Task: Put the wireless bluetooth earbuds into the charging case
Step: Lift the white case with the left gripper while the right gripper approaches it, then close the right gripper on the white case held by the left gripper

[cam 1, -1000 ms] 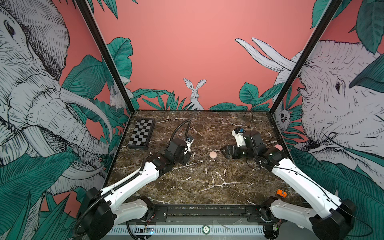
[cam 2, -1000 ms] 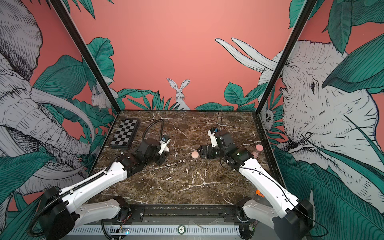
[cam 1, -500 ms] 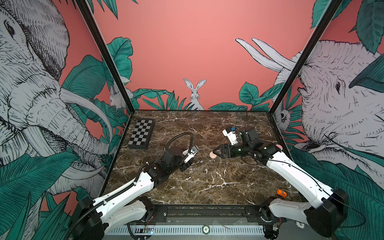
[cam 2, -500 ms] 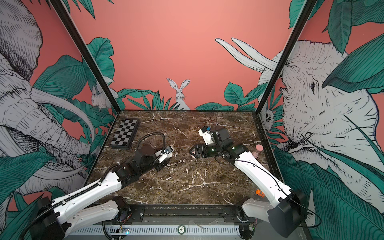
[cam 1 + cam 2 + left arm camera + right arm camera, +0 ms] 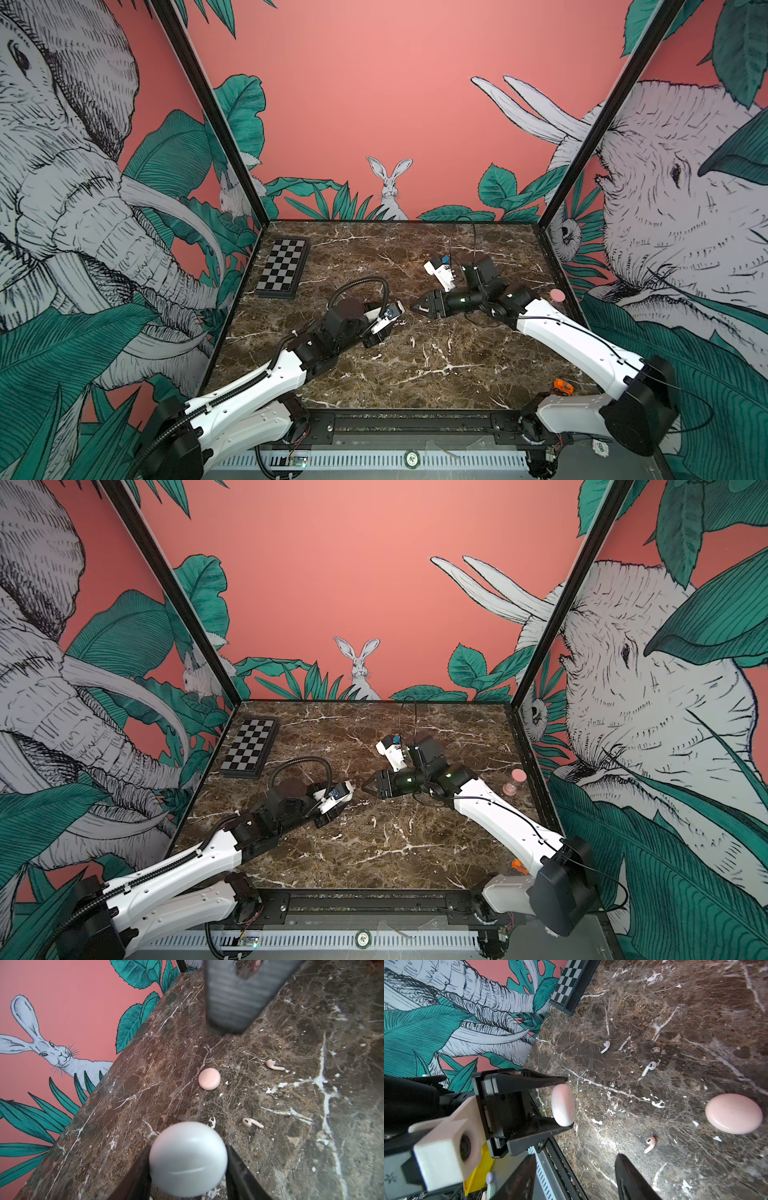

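Observation:
My left gripper (image 5: pixel 187 1154) is shut on a round whitish charging case (image 5: pixel 188 1159), which it holds on edge (image 5: pixel 563 1104) well above the marble. A second, pink case (image 5: pixel 209 1079) lies flat on the table (image 5: pixel 733 1113). Two pinkish earbuds (image 5: pixel 274 1065) (image 5: pixel 252 1122) lie past it. In the right wrist view two white earbuds (image 5: pixel 606 1046) (image 5: pixel 649 1068) and one pink earbud (image 5: pixel 650 1144) lie loose on the marble. My right gripper (image 5: pixel 575 1156) is open with nothing between its fingers. In both top views it (image 5: pixel 417 307) points left over the pink case, facing the left gripper (image 5: pixel 380 328).
A chessboard (image 5: pixel 282 268) lies at the back left of the marble table (image 5: pixel 415 374). A small clear jar with a pink lid (image 5: pixel 557 296) stands by the right wall. An orange part (image 5: pixel 563 387) sits at the front right corner.
The right gripper has swung left over the pink case and its jaws have narrowed. The left arm has shifted a little toward the front with its case still held.

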Robot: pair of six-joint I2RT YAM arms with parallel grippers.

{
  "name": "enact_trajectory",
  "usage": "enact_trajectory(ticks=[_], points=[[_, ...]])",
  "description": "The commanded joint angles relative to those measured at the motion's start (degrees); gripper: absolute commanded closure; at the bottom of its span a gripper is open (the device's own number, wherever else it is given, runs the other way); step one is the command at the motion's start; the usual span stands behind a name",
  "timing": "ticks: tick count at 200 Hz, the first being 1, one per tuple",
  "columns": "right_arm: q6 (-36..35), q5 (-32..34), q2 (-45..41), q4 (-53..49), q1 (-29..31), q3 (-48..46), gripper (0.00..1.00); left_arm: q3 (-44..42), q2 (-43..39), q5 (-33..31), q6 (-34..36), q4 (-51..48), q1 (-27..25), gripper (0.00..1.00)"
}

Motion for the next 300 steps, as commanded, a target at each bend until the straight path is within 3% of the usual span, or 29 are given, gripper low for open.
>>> enact_trajectory(ticks=[1, 99, 300], points=[[0.2, -0.9, 1.3, 3.3, 1.1, 0.9, 0.42, -1.1, -0.4, 0.7, 2.0, 2.3, -0.6, 1.0], [0.5, 1.2, 4.6, 4.5, 5.5, 1.7, 0.49, 0.3, 1.7, 2.7, 2.8, -0.3, -1.5, 1.0], [1.2, 2.6, 9.1, 6.2, 8.1, 2.2, 0.63, 0.9, 2.1, 3.9, 3.0, -1.5, -2.2, 1.0]])
